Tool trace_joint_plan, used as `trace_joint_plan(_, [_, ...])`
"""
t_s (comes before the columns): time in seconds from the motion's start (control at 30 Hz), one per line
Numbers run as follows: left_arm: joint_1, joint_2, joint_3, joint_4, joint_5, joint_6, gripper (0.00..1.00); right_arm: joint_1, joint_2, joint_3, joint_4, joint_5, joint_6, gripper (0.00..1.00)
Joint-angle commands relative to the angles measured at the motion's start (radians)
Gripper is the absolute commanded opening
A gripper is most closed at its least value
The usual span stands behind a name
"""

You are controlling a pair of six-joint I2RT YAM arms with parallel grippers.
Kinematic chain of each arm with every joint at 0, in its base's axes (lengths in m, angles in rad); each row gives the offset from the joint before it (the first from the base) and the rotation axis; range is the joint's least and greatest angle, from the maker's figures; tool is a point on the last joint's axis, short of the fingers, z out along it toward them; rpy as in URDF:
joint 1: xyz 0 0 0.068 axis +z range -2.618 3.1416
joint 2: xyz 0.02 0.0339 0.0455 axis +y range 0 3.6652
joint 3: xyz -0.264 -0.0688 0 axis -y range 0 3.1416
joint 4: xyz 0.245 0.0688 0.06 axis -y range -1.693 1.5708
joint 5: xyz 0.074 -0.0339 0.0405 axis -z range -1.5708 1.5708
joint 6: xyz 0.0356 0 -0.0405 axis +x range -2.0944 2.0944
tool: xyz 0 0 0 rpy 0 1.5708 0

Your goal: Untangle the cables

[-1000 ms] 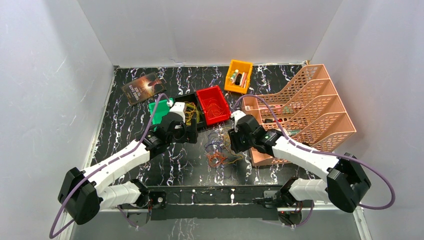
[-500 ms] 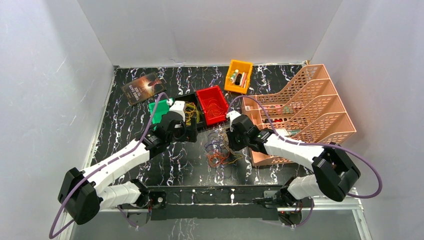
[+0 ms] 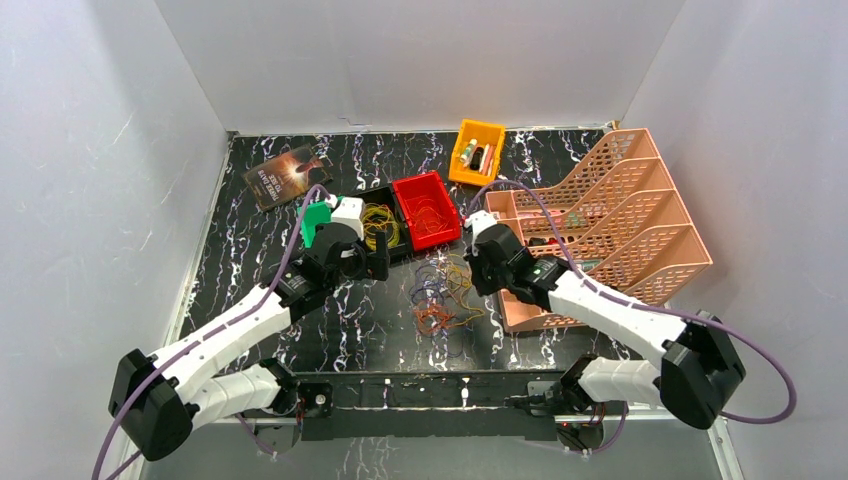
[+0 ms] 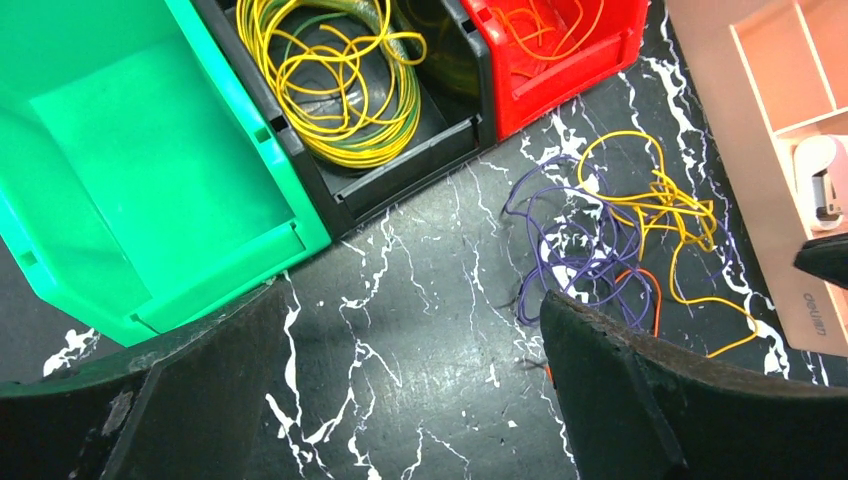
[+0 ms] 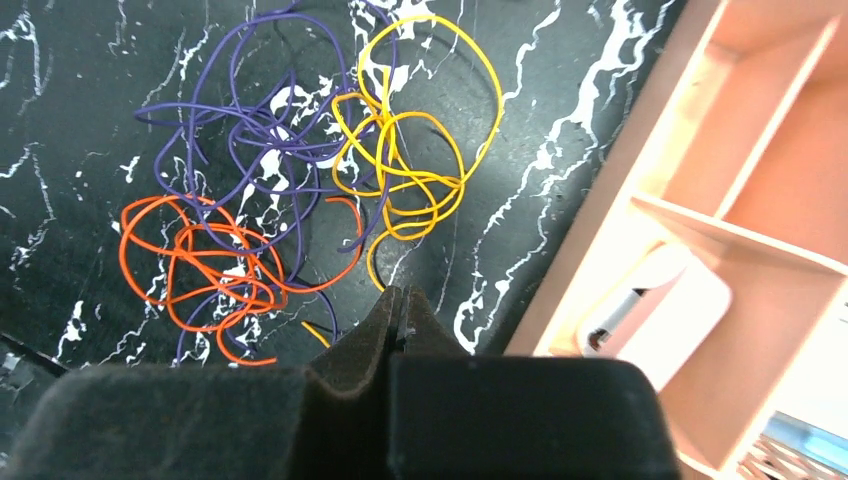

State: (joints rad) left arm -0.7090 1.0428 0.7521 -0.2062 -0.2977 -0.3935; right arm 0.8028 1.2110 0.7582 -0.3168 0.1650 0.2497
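The cables (image 3: 440, 295) lie tangled on the black marble table between my grippers. In the right wrist view I see purple loops (image 5: 240, 130), orange loops (image 5: 200, 260) and yellow loops (image 5: 420, 170). My right gripper (image 5: 400, 300) is shut at the tangle's right edge. A yellow strand runs beneath its tips, and it pinches nothing. The right gripper also shows in the top view (image 3: 472, 275). My left gripper (image 4: 420, 400) is wide open and empty over bare table, left of the purple cable (image 4: 575, 240). The left gripper also shows in the top view (image 3: 375, 262).
A green bin (image 4: 130, 150), a black bin (image 4: 400, 175) holding a yellow-green coil and a red bin (image 4: 570, 75) holding orange wire stand behind the tangle. A peach file rack (image 3: 600, 220) stands at the right. An orange bin (image 3: 476, 152) and a book (image 3: 287, 175) are at the back.
My right gripper shifted slightly right and back, and the yellow loops spread out toward it. My left gripper moved a little up and to the left.
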Motion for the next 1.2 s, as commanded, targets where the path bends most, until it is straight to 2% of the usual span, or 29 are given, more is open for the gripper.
trace_joint_plan(0.0, [-0.003, -0.042, 0.006, 0.061, -0.014, 0.063, 0.98, 0.001, -0.082, 0.118, -0.145, 0.051, -0.033, 0.0])
trace_joint_plan(0.17, [-0.002, -0.066, -0.006, 0.104, -0.005, 0.106, 0.98, 0.001, -0.089, 0.149, -0.2, 0.042, -0.027, 0.0])
trace_joint_plan(0.27, [-0.003, -0.062, -0.001, 0.097, -0.01, 0.103, 0.98, 0.001, -0.072, 0.12, -0.152, 0.058, 0.017, 0.17])
trace_joint_plan(0.47, [-0.003, -0.055, -0.007, 0.089, 0.012, 0.08, 0.98, -0.021, 0.003, 0.101, -0.045, 0.072, 0.091, 0.18])
trace_joint_plan(0.7, [-0.003, -0.043, 0.003, 0.089, 0.029, 0.08, 0.98, -0.087, 0.172, 0.143, -0.01, -0.013, 0.045, 0.27])
trace_joint_plan(0.97, [-0.002, -0.024, 0.019, 0.084, 0.036, 0.092, 0.98, -0.123, 0.226, 0.143, 0.047, -0.118, -0.002, 0.42])
trace_joint_plan(1.17, [-0.002, 0.0, 0.045, 0.075, 0.045, 0.093, 0.98, -0.125, 0.263, 0.164, 0.055, -0.142, -0.014, 0.45])
